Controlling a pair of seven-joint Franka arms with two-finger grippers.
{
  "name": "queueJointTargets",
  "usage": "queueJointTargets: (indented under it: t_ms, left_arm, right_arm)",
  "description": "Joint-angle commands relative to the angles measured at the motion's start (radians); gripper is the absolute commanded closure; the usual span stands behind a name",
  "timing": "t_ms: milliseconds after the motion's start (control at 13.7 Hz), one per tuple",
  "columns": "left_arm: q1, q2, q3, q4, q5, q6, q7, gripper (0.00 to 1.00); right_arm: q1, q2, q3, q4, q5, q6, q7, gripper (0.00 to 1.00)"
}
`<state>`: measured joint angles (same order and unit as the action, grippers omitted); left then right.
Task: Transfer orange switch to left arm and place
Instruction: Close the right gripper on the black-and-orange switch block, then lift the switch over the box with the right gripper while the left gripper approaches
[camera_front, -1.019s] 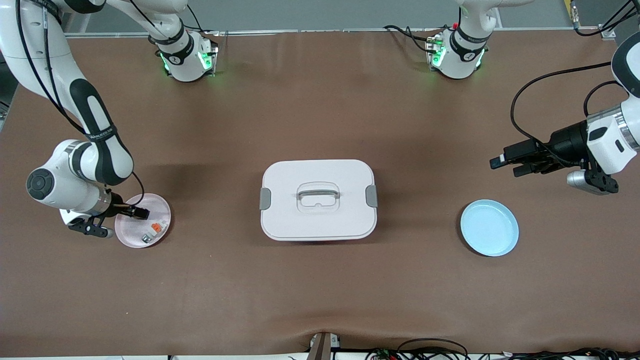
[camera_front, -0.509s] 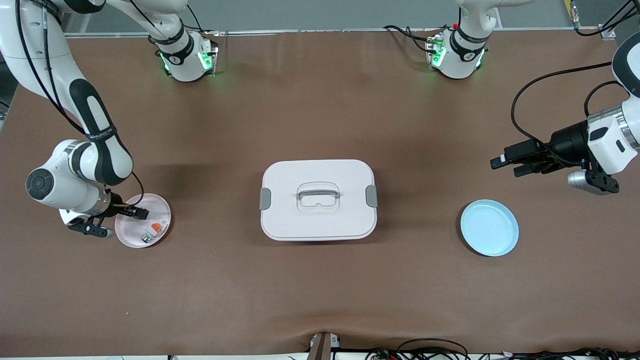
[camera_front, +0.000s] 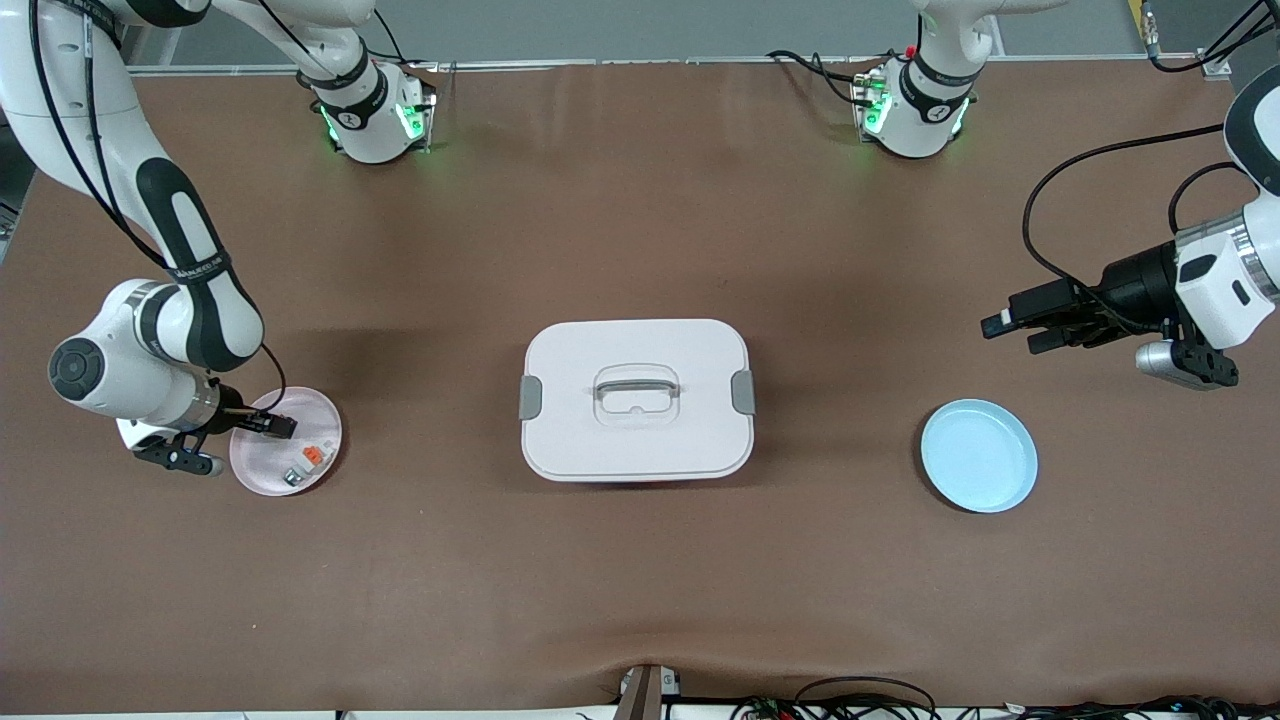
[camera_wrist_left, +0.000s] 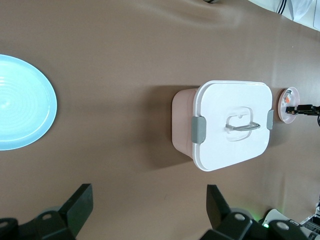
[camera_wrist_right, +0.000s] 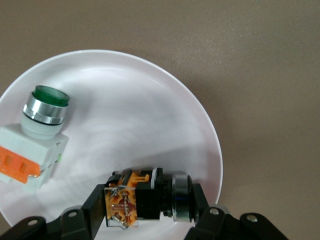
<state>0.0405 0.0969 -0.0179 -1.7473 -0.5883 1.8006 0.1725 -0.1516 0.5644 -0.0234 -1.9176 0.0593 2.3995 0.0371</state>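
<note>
The orange switch (camera_wrist_right: 145, 197), a black stubby part with an orange end, lies crosswise between the fingers of my right gripper (camera_wrist_right: 147, 202), which is shut on it just above the pink plate (camera_wrist_right: 200, 115). In the front view the right gripper (camera_front: 279, 426) is over that plate (camera_front: 262, 470) at the right arm's end of the table. The white box (camera_front: 637, 400) with a grey handle stands mid-table and also shows in the left wrist view (camera_wrist_left: 232, 122). My left gripper (camera_front: 1010, 330) waits open and empty in the air at the left arm's end; its jaws stand wide apart in the left wrist view (camera_wrist_left: 149, 210).
A white-and-silver piece with an orange tab and green cap (camera_wrist_right: 37, 145) lies on the pink plate beside the switch, also in the front view (camera_front: 305, 462). An empty light-blue plate (camera_front: 978, 455) sits nearer the front camera than the left gripper, also in the left wrist view (camera_wrist_left: 20, 102).
The right arm has shifted very slightly with the switch in its gripper. The left arm has barely moved.
</note>
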Motion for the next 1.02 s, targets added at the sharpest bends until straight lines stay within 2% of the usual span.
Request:
queueJointTargets:
  t_ms: [0,146,291,437,509,800,946]
  left_arm:
    - [0.007,-0.011,-0.002,-0.011,-0.011,0.0,0.016,0.0]
    - [0.007,-0.011,-0.002,-0.012,-0.01,0.0,0.016,0.0]
    - [0.007,-0.011,-0.002,-0.012,-0.008,0.0,0.016,0.0]
    - [0.016,-0.011,-0.002,-0.012,-0.007,0.0,0.016,0.0]
    - [0.016,-0.011,-0.002,-0.012,-0.007,-0.001,0.016,0.0]
    - [0.018,-0.019,-0.002,-0.02,-0.007,-0.001,0.015,0.0]
    - [0.025,-0.054,-0.002,-0.05,-0.016,-0.003,0.01,0.0]
  right_arm:
    - [-0.011,0.003,0.013,0.061,0.007,-0.116,0.052,1.0]
    - [-0.006,-0.001,0.014,0.121,0.036,-0.241,0.087,1.0]
    - [-0.005,-0.004,0.013,0.195,0.114,-0.383,0.105,1.0]
    - [-0.002,-0.006,0.014,0.256,0.137,-0.495,0.18,1.0]
    - [0.001,-0.015,0.022,0.271,0.145,-0.534,0.243,1.0]
    - [0.015,-0.084,0.1,0.278,0.269,-0.623,0.522,1.0]
    - [0.015,-0.107,0.138,0.279,0.335,-0.64,0.639,1.0]
